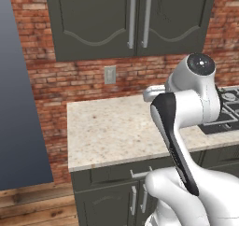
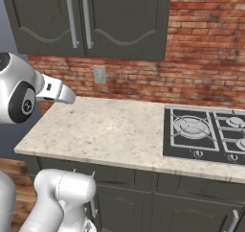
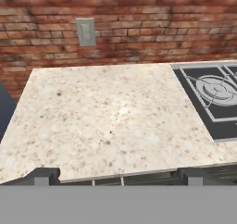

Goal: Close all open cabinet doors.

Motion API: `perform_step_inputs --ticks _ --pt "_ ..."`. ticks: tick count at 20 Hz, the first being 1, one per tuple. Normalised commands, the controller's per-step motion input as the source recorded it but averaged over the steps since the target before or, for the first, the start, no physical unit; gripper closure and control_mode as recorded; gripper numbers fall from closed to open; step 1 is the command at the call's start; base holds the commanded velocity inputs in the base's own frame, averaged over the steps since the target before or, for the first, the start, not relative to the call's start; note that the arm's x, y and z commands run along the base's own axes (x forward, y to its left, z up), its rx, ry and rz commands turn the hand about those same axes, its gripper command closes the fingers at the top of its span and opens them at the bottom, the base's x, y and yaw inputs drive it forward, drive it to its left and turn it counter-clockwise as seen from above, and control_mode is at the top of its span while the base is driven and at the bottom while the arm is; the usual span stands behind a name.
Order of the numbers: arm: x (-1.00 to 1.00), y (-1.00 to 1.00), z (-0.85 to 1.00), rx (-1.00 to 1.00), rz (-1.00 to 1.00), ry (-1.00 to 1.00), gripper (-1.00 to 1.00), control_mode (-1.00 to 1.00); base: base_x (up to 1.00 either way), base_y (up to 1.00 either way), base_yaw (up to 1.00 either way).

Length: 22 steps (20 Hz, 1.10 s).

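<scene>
Claw (image 3: 118,174) spread, empty over bench (image 3: 111,121); cabinet doors (image 1: 95,19) above it look stiff, hinged, best pushed near handles (image 1: 131,19).

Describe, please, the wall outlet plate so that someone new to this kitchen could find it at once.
Start at the red brick wall behind the speckled stone counter. Between the counter's back edge and the upper cabinet doors, left of the black cooktop, sits the outlet plate. It is the one small pale grey rectangle on that brick.
</scene>
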Motion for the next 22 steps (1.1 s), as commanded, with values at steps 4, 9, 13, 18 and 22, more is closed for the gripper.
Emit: perform_step_inputs --ticks 4,9,13,18,22 --pt "0.0 0.0 0.0 0.0 0.0 0.0 -1.0 -1.0 0.0 0.0 0.0" --pt "0.0 0.0 0.0 0.0 0.0 0.0 -1.0 -1.0 0.0 0.0 0.0" --pt "0.0 0.0 0.0 0.0 0.0 0.0 -1.0 -1.0 0.0 0.0 0.0" --pt "0.0 0.0 0.0 0.0 0.0 0.0 -1.0 1.0 0.0 0.0 0.0" --pt "0.0 0.0 0.0 0.0 0.0 0.0 -1.0 1.0 0.0 0.0 0.0"
